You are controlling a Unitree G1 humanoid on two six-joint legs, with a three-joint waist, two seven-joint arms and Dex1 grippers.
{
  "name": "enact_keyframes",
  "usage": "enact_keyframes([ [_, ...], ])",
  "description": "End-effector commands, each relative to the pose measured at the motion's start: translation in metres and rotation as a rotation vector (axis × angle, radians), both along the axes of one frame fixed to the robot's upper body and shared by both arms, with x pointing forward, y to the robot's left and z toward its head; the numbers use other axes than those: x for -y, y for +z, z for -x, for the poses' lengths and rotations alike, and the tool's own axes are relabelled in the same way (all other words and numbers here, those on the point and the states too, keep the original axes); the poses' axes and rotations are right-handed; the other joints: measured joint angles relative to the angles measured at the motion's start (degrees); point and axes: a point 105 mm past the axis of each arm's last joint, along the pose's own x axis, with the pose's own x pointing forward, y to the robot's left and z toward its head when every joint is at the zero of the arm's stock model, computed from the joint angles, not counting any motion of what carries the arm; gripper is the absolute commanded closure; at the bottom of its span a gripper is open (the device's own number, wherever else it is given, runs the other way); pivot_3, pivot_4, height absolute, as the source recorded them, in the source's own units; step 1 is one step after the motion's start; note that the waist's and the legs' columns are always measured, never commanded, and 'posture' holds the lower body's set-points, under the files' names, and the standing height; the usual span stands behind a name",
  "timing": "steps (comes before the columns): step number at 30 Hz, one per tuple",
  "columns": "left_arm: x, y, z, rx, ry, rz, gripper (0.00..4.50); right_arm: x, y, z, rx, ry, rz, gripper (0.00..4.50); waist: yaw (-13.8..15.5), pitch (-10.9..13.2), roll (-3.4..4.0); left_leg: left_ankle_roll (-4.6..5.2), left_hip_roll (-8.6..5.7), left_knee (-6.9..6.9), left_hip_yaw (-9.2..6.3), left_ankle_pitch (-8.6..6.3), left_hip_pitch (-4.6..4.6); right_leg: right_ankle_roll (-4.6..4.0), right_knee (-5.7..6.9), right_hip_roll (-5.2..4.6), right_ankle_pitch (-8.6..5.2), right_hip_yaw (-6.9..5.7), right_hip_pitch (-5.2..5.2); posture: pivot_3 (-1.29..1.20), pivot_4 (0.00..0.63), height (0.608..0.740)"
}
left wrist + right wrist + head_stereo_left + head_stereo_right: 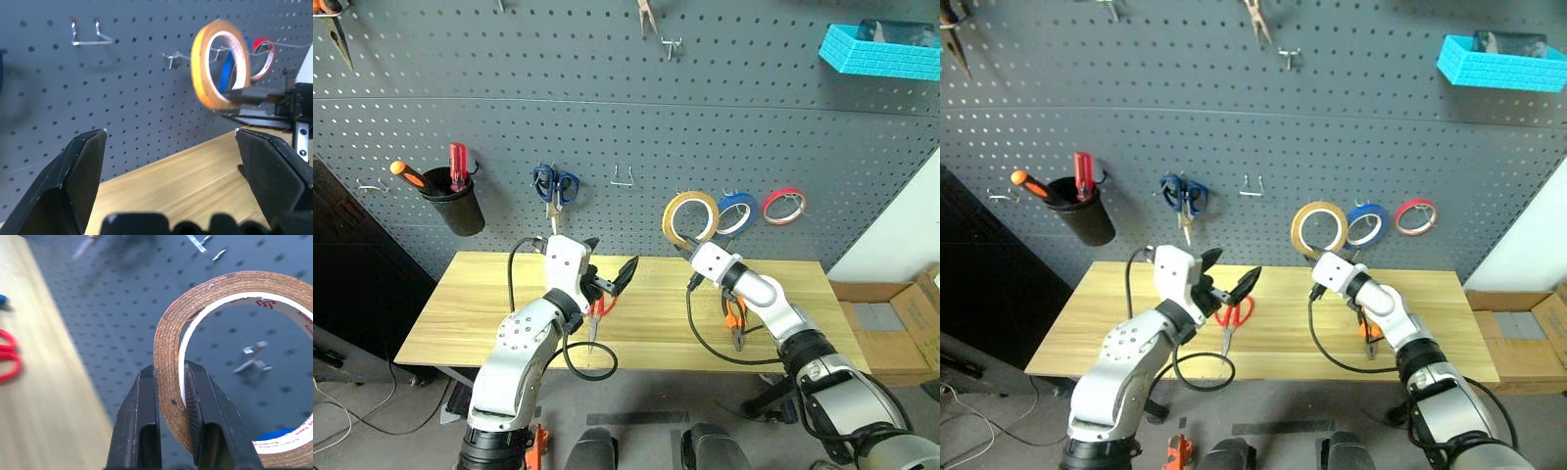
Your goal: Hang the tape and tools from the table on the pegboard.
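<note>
Scissors, red-handled, flat on the table, half hidden under the left gripper, whose jaws stand wide and empty. Blades run toward 6 o'clock, handles toward 12; long axis roughly fore-and-aft. Likely rigid, light and slick at the steel; best taken at the handle loops.

Tape, yellow-tan ring, pinched at its lower rim by the right gripper, one finger inside the hole, one outside. Ring held upright on edge, its open face toward the pegboard, close to a bare hook. Probably light, stiff enough to keep its round, the outer wrap grippy rather than slippery. Blue tape ring hangs just beyond at 3 o'clock.

Pliers, orange-and-black, on the table under the right forearm; partly covered, so orientation is uncertain, seemingly nose toward 6 o'clock.
</note>
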Motion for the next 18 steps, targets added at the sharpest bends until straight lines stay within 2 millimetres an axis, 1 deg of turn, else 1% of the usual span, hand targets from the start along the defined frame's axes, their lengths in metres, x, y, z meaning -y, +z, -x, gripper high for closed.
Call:
enact_keyframes([
  [1, 0.004, 0.011, 0.001, 0.048, -0.018, -0.002, 0.00, 0.004, 0.011, -0.008, -0.024, 0.009, 0.001, 4.38, -0.2, 0.0, 0.02, 0.00, 0.00, 0.00, 0.00, 0.00, 0.00, -0.01, -0.01, 0.00, 0.01, 0.00, 0.01, 0.11, 0.047, 0.740],
  [3, 0.005, 0.011, 0.001, 0.049, -0.021, -0.002, 0.00, 0.007, 0.009, -0.010, -0.042, 0.003, 0.015, 3.67, -0.3, 0.0, 0.02, 0.00, 0.00, -0.01, 0.00, 0.00, 0.00, -0.05, -0.01, 0.00, 0.03, 0.00, 0.00, 0.11, 0.047, 0.740],
  [4, 0.005, 0.011, 0.001, 0.049, -0.023, -0.003, 0.00, 0.008, 0.009, -0.011, -0.056, 0.001, 0.014, 3.50, -0.3, 0.0, 0.02, 0.00, 0.00, -0.01, 0.00, 0.00, 0.00, -0.05, 0.00, 0.00, 0.03, 0.00, -0.01, 0.10, 0.048, 0.740],
  [5, 0.005, 0.011, 0.001, 0.048, -0.023, -0.003, 0.00, 0.009, 0.008, -0.011, -0.062, 0.001, 0.016, 3.19, -0.3, 0.0, 0.03, 0.00, 0.00, -0.01, 0.00, 0.00, 0.00, -0.05, 0.00, 0.00, 0.03, -0.01, -0.01, 0.10, 0.048, 0.740],
  [6, 0.006, 0.011, 0.002, 0.047, -0.025, -0.004, 0.00, 0.010, 0.008, -0.011, -0.065, -0.001, 0.016, 2.76, -0.3, 0.0, 0.03, 0.00, 0.00, -0.01, -0.01, 0.00, 0.00, -0.05, 0.00, 0.00, 0.03, -0.01, 0.00, 0.10, 0.049, 0.740],
  [7, 0.006, 0.011, 0.002, 0.047, -0.026, -0.004, 0.00, 0.011, 0.008, -0.011, -0.064, -0.004, 0.016, 2.55, -0.3, 0.0, 0.03, 0.00, 0.00, -0.01, -0.01, 0.00, 0.01, -0.05, 0.01, 0.00, 0.02, -0.01, 0.00, 0.10, 0.049, 0.740],
  [8, 0.006, 0.010, 0.002, 0.046, -0.027, -0.005, 0.00, 0.011, 0.008, -0.011, -0.062, -0.006, 0.015, 2.19, -0.3, 0.0, 0.03, 0.00, 0.00, -0.01, -0.01, 0.00, 0.01, -0.05, 0.01, 0.00, 0.03, 0.00, 0.00, 0.10, 0.050, 0.740],
  [10, 0.007, 0.011, 0.003, 0.046, -0.031, -0.003, 0.00, 0.011, 0.008, -0.010, -0.061, -0.009, 0.011, 1.63, -0.3, 0.0, 0.03, 0.00, 0.00, -0.01, -0.01, 0.00, 0.01, -0.04, 0.01, 0.00, 0.03, 0.00, 0.00, 0.10, 0.049, 0.740],
  [13, 0.011, 0.009, 0.004, 0.045, -0.043, -0.007, 0.00, 0.015, 0.004, -0.007, -0.099, -0.051, -0.045, 0.63, -0.3, -0.1, 0.02, 0.00, 0.00, -0.01, -0.01, 0.00, 0.00, -0.04, 0.01, 0.00, 0.03, 0.00, 0.00, 0.09, 0.051, 0.740],
  [14, 0.012, 0.008, 0.005, 0.043, -0.047, -0.010, 0.00, 0.017, 0.002, -0.004, -0.120, -0.068, -0.067, 0.24, -0.2, -0.1, 0.03, 0.00, 0.00, -0.01, -0.01, 0.00, 0.00, -0.05, 0.00, 0.00, 0.02, 0.00, 0.00, 0.09, 0.051, 0.740],
  [15, 0.012, 0.008, 0.006, 0.042, -0.051, -0.012, 0.00, 0.019, 0.001, -0.002, -0.134, -0.080, -0.080, 0.04, -0.2, -0.1, 0.04, 0.00, 0.00, -0.01, -0.02, 0.00, 0.00, -0.05, 0.00, 0.00, 0.02, 0.00, 0.00, 0.09, 0.053, 0.740],
  [16, 0.013, 0.006, 0.008, 0.037, -0.055, -0.012, 0.00, 0.022, -0.001, 0.002, -0.146, -0.099, -0.088, 0.04, -0.2, -0.1, 0.04, 0.00, 0.00, -0.01, -0.02, -0.01, -0.02, -0.05, 0.00, 0.00, 0.02, 0.00, 0.00, 0.09, 0.058, 0.740],
  [18, 0.013, 0.000, 0.013, 0.018, -0.066, -0.023, 0.00, 0.032, -0.012, 0.013, -0.210, -0.146, -0.086, 0.04, -0.2, -0.1, 0.05, 0.01, 0.00, -0.02, -0.02, -0.01, -0.02, -0.03, -0.01, -0.01, 0.01, 0.00, 0.00, 0.08, 0.071, 0.740],
])
